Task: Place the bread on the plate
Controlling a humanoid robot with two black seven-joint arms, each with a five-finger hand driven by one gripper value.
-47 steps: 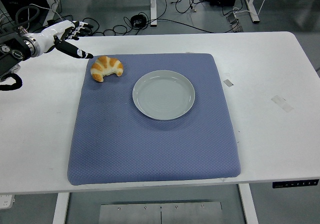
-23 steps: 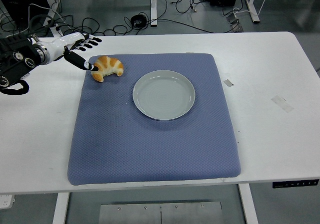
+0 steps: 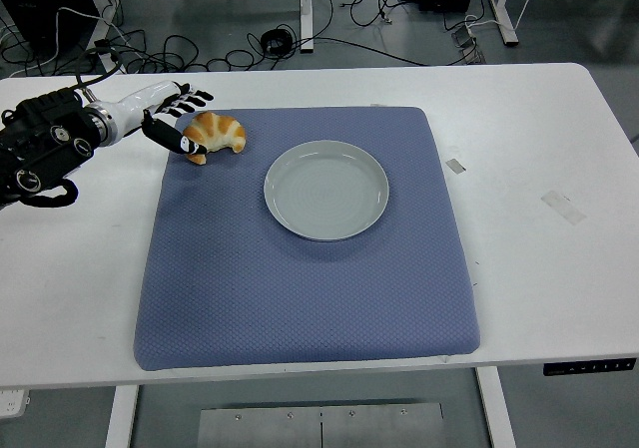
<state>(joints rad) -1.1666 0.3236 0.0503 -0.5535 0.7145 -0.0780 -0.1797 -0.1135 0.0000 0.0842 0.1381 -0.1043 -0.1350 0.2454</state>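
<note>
Golden-brown bread [image 3: 213, 135], a croissant shape, lies on the blue mat [image 3: 300, 268] just left of the plate [image 3: 326, 190] and a little farther back, near the mat's far left corner. It is apart from the plate, which holds nothing.

From the head view, the only one given, the step in hand looks like the reach-and-grasp. The left hand [image 3: 170, 117] sits at the bread's left end with its fingers [image 3: 190, 98] spread wide over the far side and the thumb low against the near side. I judge the grasp not yet closed. Next, the fingers need to close around the bread, lift it clear of the mat, carry it rightward to the plate and set it down in the plate's middle.

Hard to tell: whether the thumb tip actually touches the crust, since dark tip and shadow merge. The arm is cut off at the picture's left edge. No right arm shows anywhere on the white worktop [image 3: 539, 149].
</note>
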